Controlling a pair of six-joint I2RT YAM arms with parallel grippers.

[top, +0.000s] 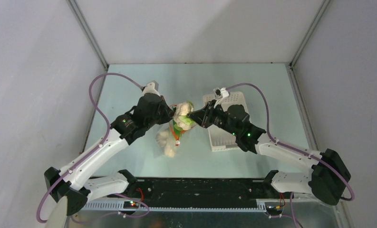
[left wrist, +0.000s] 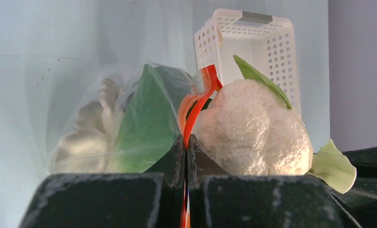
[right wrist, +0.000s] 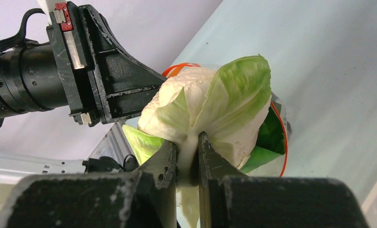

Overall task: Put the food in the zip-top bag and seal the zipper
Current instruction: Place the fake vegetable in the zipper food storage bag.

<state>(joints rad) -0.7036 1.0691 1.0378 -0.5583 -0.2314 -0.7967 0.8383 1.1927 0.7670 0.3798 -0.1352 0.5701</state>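
**Vegetable at the bag mouth: push deeper before letting go**

Left gripper [left wrist: 185,142]: clenched on the zipper [left wrist: 198,102], with the red strip pinched flat between its fingers. The bag [left wrist: 129,118] hangs from that pinch. Pale lumps [left wrist: 89,128] and a green leaf are already inside, just beyond the fingertips and off to their left.

Right gripper [right wrist: 187,142]: grasping the white-and-green vegetable [right wrist: 210,104] by a thin leaf at its near end. The bulk sits just past the fingertips, close against the left gripper. The red strip loops round the vegetable's far side, so it looks to be at the mouth. Can't tell how deep it is.

How I'd do the step:
- Left hand holds firm. It's the only thing holding the mouth up.
- Right hand drives forward along its own finger line, through the loop and down towards the lumps.
- The grip is on a floppy leaf, so the vegetable can swing. Go slow, no twisting.
- Release only once the widest part is past the strip, otherwise it tips out of the mouth.
- The thin plastic may fold under the vegetable. If it snags, back off and re-aim.
- Basket [left wrist: 253,42] sits beneath the right arm, not in the way.
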